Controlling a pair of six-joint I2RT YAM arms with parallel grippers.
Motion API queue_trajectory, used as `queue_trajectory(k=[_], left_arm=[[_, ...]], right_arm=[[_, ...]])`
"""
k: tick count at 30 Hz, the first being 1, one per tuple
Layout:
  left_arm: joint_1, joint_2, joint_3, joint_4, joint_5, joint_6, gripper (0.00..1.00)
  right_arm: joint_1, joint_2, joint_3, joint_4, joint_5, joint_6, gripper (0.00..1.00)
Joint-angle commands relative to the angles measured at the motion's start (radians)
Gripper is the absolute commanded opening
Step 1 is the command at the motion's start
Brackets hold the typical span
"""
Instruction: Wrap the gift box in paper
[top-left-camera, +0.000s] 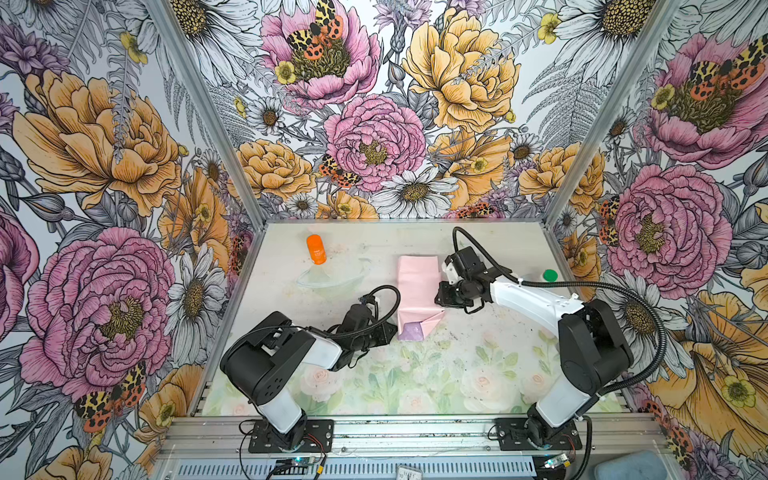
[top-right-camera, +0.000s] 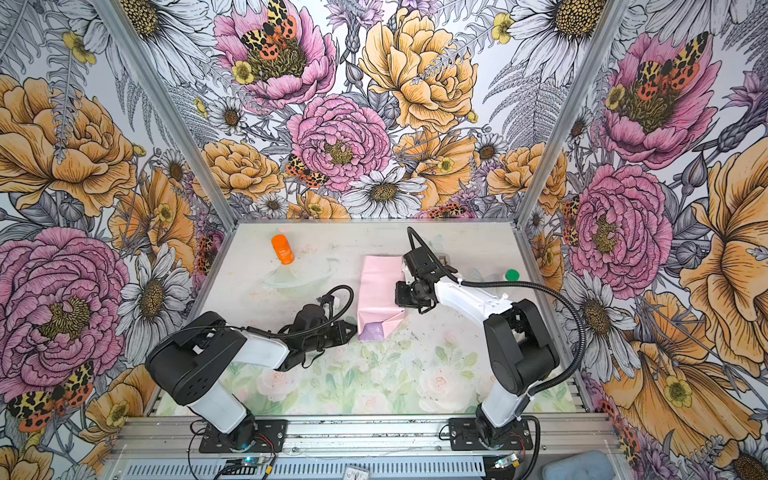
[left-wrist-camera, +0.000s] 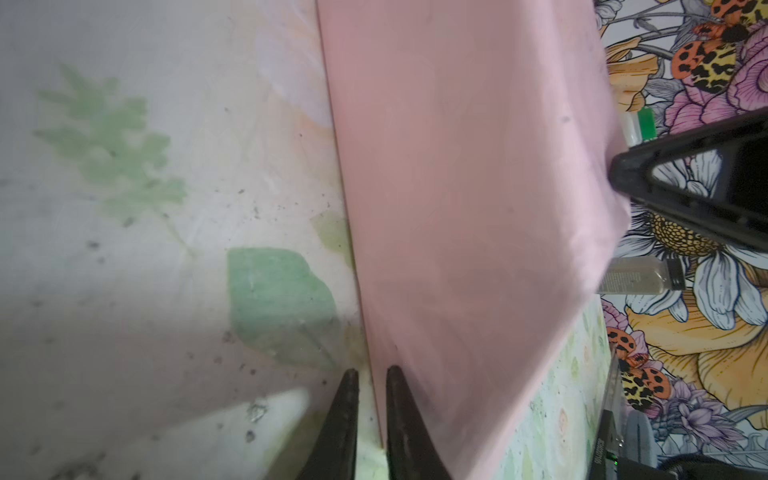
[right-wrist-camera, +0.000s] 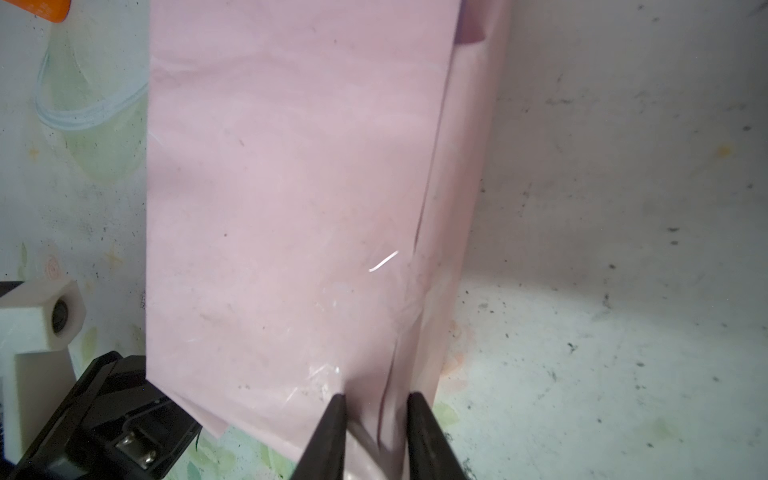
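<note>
Paper (top-left-camera: 417, 291) lies near the middle of the floral table (top-left-camera: 415, 374), folded into a long, upright-sided bundle with its pale pink side outward in both top views (top-right-camera: 376, 291). At the bundle's near end a small patch of the glossy lilac side (top-left-camera: 410, 331) shows among angled folds. The gift box is hidden and shows in no view. The left gripper (top-left-camera: 392, 328) sits low at the bundle's near left corner. In the left wrist view its fingertips (left-wrist-camera: 370, 374) stand almost together with the paper's (left-wrist-camera: 457, 208) edge running into the narrow slit between them, but I cannot tell whether they are pinching it. The right gripper (top-left-camera: 438, 297) meets the bundle's right side, and in the right wrist view its jaws (right-wrist-camera: 376, 399) are closing on a raised fold of the paper (right-wrist-camera: 291, 208) between them. An orange bottle (top-left-camera: 316, 249) lies well apart at the back left, and a green cap (top-left-camera: 550, 275) sits at the right edge.
</note>
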Motion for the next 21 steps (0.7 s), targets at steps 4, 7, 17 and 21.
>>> queue_trajectory(k=[4, 7, 17, 21], left_arm=[[-0.034, 0.009, 0.035, 0.071, 0.025, -0.010, 0.15], [-0.038, 0.018, 0.044, 0.071, 0.022, -0.007, 0.16], [-0.054, 0.060, 0.097, 0.084, 0.014, 0.004, 0.15], [-0.058, 0.089, 0.122, 0.093, 0.011, 0.007, 0.16]], right_arm=[[0.012, 0.020, 0.002, 0.005, 0.034, 0.006, 0.26], [0.016, 0.022, 0.003, 0.006, 0.031, 0.005, 0.26], [0.025, 0.022, 0.002, 0.012, 0.029, 0.006, 0.25], [0.028, 0.022, 0.002, 0.013, 0.028, 0.008, 0.25]])
